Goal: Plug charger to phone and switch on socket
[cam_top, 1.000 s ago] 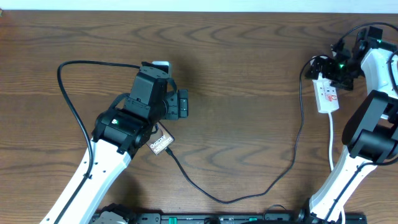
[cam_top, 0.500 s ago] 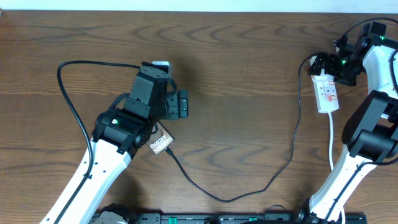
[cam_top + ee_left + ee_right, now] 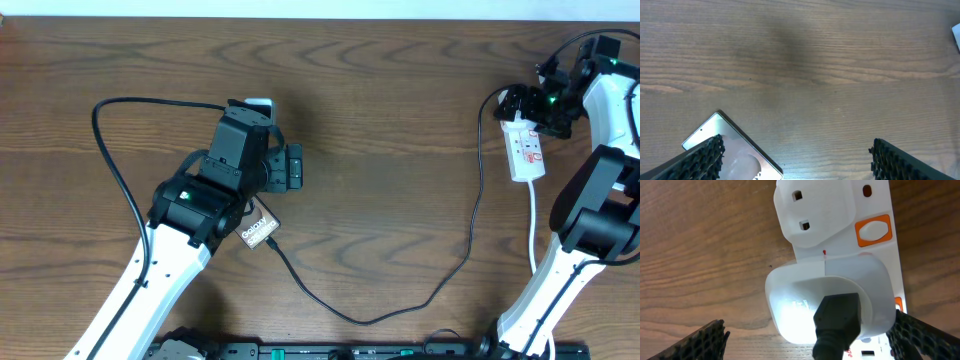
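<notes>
The left arm [image 3: 215,175] covers most of the phone [image 3: 259,231]; only its lettered corner shows. The right arm [image 3: 556,98] hides the socket [image 3: 527,155]'s far end. The charger [image 3: 365,321]'s plug end is at the socket.

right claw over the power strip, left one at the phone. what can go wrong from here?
1. Right claw hangs open over the white adapter, orange switch off to one side; a push down may land on the adapter.
2. Black cable lies slack between the arms; left claw, open above the phone, might snag it pulling away.
</notes>
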`<state>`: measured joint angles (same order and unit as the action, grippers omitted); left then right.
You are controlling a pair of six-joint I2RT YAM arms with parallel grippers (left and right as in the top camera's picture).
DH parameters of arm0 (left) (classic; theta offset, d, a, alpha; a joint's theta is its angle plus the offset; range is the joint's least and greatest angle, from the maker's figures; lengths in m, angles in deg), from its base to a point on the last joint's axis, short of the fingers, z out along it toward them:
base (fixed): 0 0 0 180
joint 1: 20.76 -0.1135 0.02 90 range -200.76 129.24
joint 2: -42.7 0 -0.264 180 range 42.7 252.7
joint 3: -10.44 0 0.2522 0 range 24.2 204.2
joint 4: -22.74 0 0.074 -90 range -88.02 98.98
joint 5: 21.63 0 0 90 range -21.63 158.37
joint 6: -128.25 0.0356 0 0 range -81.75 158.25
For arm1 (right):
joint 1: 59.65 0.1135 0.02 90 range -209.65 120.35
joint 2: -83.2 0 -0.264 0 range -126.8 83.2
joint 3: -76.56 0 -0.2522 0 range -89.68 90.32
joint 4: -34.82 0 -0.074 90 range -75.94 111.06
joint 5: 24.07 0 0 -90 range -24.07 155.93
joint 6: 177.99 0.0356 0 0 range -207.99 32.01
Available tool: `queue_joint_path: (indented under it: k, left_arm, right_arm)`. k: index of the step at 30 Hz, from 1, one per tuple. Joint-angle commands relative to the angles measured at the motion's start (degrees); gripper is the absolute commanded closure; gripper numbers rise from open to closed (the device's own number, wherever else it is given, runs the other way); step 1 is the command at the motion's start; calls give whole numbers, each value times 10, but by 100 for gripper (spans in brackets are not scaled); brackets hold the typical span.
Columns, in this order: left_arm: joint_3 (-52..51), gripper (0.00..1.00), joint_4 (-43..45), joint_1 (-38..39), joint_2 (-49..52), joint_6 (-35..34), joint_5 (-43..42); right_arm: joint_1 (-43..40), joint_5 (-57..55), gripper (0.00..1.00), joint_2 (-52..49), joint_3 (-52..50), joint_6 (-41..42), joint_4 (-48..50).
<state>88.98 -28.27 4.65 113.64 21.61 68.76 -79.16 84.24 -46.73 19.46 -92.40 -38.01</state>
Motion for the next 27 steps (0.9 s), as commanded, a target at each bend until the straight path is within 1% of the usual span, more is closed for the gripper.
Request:
queue_joint_path:
  k: [1,9,21,27]
  left_arm:
    - [2,8,-2,1,-2,5,7]
    - [2,8,-2,1,-2,5,7]
    - [2,8,-11,1,-2,5,8]
    - [2,8,-10,1,-2,5,7]
  right_arm:
    - [5,22,1,-5,-6,1,3]
    - [9,42,1,-5,-31,1,12]
    - [26,46,1,-5,-32,6,19]
    - [27,89,1,-5,-32,6,19]
